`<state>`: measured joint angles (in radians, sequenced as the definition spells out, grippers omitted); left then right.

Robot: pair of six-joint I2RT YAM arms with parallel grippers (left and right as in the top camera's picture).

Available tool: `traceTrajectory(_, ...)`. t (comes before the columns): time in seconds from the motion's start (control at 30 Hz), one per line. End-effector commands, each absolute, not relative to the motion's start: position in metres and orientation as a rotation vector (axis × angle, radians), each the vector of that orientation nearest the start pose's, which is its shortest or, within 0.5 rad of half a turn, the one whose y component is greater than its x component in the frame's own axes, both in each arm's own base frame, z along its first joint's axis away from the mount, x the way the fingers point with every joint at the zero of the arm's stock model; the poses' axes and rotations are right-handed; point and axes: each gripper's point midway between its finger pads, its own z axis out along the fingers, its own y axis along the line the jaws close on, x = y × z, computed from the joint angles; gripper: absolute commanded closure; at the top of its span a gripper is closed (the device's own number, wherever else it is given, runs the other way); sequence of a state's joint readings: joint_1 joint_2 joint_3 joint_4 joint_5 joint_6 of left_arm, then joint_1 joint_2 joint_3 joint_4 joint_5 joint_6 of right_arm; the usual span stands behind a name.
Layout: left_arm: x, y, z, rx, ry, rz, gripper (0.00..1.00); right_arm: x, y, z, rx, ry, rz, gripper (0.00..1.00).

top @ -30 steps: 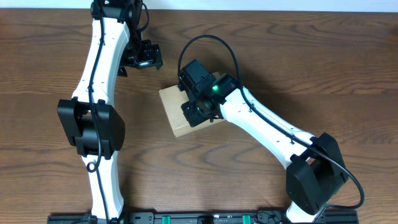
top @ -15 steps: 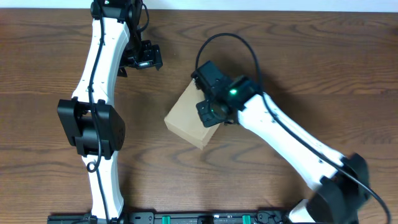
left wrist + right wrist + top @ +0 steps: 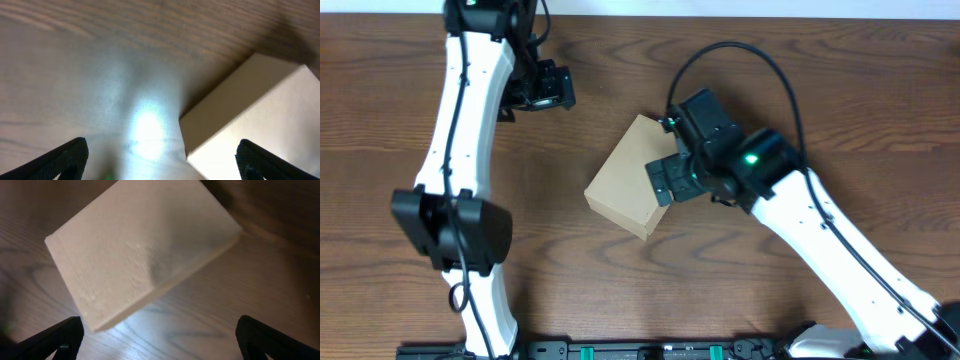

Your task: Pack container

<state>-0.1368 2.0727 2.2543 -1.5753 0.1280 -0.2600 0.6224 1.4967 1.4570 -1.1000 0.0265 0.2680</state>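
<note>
Squarely near the middle of the table [image 3: 840, 90], the container [image 3: 623, 182] lies flat with its lid shut and its plain top face up. From overhead its long axis sits askew, running from about 7 o'clock to 1 o'clock. One corner points toward 12, and a narrow end wall shows on the side facing 7. The right end effector [image 3: 159, 341] hovers over the box's 3 o'clock edge, released. Its wrist view shows both fingertips spread far apart, with the box lying between and beyond them, touched by neither. The left end effector [image 3: 544, 97] hangs at about 10 o'clock from the box, apart from it, likewise spread wide and empty. Its wrist view catches one corner of the box at the right.
</note>
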Motion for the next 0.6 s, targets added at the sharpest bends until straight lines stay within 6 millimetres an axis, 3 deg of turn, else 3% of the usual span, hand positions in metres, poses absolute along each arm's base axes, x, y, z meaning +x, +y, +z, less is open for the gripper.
traceTrajectory(0.0,0.402,-0.068,0.245,-0.152,2.9,-0.256,0.05,0.281,0.183,0.235,-0.448,2.61,0.255,0.01)
traceTrajectory(0.13,0.378,-0.07,0.283,-0.096,2.831,-0.367,0.05,0.269,0.166,0.268,-0.449,2.512,0.306,0.01)
traceTrajectory(0.33,0.337,-0.068,0.331,-0.03,2.726,-0.369,0.05,0.245,0.133,0.305,-0.435,2.383,0.301,0.01)
traceTrajectory(0.57,0.281,-0.061,0.379,-0.002,2.566,-0.355,0.05,0.209,0.11,0.301,-0.433,2.308,0.303,0.01)
